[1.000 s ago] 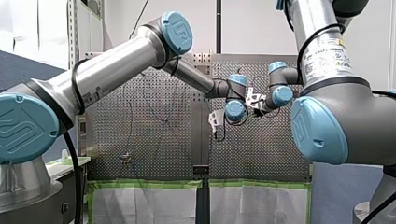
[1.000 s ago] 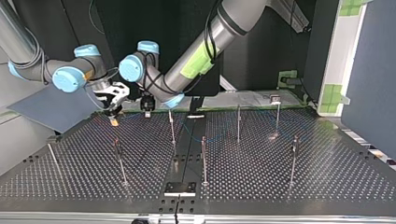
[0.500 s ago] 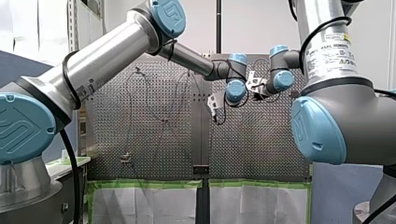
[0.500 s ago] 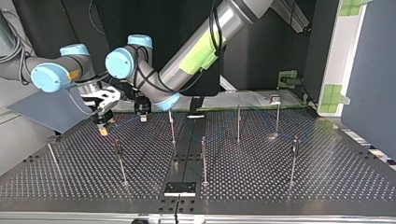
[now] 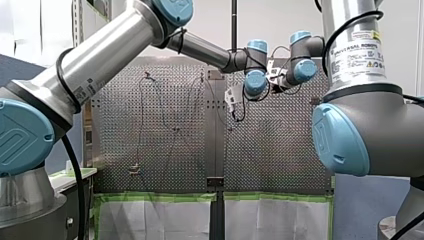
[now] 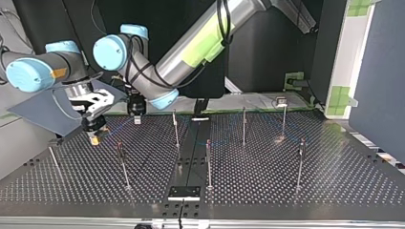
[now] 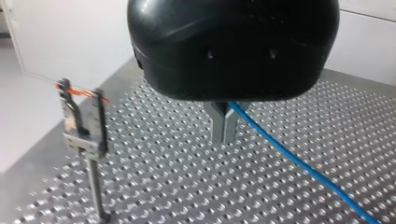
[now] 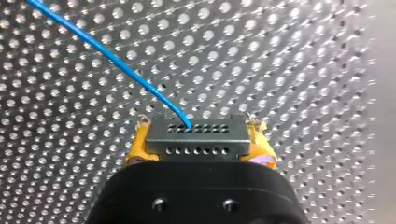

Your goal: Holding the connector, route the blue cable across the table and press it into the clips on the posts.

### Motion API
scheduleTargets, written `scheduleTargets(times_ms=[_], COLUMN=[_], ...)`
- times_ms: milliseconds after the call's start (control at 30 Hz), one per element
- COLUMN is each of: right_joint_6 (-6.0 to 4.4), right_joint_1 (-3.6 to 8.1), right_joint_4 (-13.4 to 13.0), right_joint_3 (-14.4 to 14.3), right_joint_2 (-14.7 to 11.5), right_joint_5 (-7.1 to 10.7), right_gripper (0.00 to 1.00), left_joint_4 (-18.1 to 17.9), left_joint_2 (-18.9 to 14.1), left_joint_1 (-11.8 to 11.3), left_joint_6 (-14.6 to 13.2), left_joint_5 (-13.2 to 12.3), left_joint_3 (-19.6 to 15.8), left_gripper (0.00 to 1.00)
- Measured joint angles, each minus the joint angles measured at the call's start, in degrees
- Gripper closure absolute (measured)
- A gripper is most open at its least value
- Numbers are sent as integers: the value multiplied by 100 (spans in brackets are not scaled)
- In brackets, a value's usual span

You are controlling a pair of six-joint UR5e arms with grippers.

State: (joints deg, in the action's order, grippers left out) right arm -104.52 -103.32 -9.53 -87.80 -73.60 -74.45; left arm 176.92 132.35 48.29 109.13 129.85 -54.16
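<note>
My right gripper is shut on a grey connector, held between its yellow pads. The blue cable leaves the connector and runs away over the perforated table. In the top view this gripper hangs low at the left. My left gripper stands just beside it. Its metal fingers are shut, and the blue cable comes out from between them and trails off along the table. A post with a clip stands beside the left gripper, apart from it.
Several thin posts rise from the table in the top view, among them one near the left gripper, one ahead of the right gripper, and one at the far left. A small black plate lies at the near edge.
Both arms have moved up. The right gripper has carried the connector up, and the left gripper has followed on the cable.
</note>
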Motion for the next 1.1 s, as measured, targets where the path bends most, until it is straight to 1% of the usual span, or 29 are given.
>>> scheduleTargets(times_ms=[200, 400, 600, 733, 833, 933, 1100], right_joint_6=[-7, -9, -9, -9, -9, -9, 0], right_joint_1=[0, -6, -19, -15, -8, -4, -8], right_joint_4=[113, 192, 212, 216, 246, 280, 317], right_joint_3=[75, 134, 152, 191, 239, 274, 300], right_joint_2=[-163, -363, -412, -414, -415, -415, -422], right_joint_5=[5, 53, 78, 184, 257, 287, 297], right_gripper=[100, 100, 100, 100, 100, 100, 100], left_joint_4=[4, 24, 42, 43, 37, -6, -217], left_joint_2=[-60, -64, -125, -209, -260, -285, -292], left_joint_1=[5, 44, 58, 25, -15, -55, -134], left_joint_6=[6, 25, 57, 73, 78, 62, -12], left_joint_5=[37, 195, 406, 480, 491, 466, 299], left_joint_3=[1, -3, -4, -5, -4, -1, 9], left_gripper=[100, 100, 100, 100, 100, 100, 100])
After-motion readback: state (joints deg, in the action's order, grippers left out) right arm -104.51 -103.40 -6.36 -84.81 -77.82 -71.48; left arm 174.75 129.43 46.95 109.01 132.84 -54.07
